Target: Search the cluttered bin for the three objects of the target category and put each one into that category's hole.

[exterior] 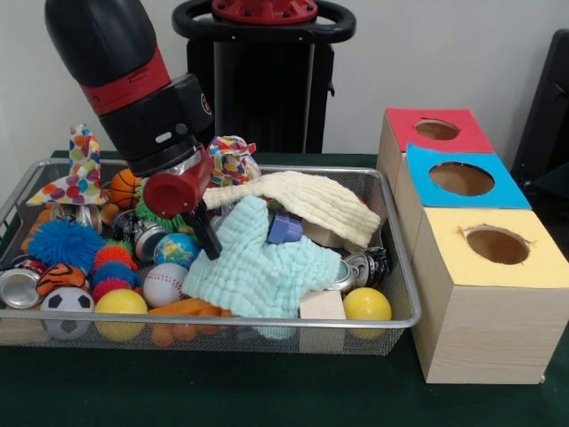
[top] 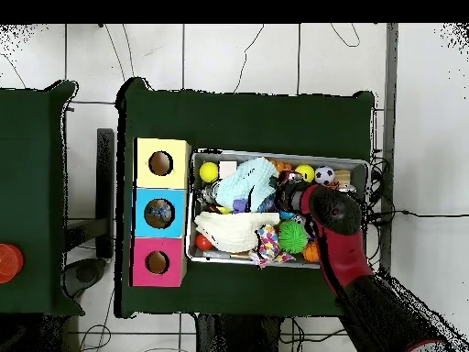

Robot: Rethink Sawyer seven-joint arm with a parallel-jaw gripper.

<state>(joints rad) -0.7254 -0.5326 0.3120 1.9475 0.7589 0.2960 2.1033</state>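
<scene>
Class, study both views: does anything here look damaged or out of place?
The yellow box's hole has ragged, torn paper edges, unlike the clean blue hole and red hole. Otherwise, only clutter in the bin.

Bright, even indoor light, soft shadows, faint glare on the cans [exterior: 20,286].

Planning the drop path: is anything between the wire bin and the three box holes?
Nothing visible. The wire bin sits right beside the boxes, and the red hole, blue hole and yellow hole all face up, uncovered. Only the bin's own wall lies between.
</scene>
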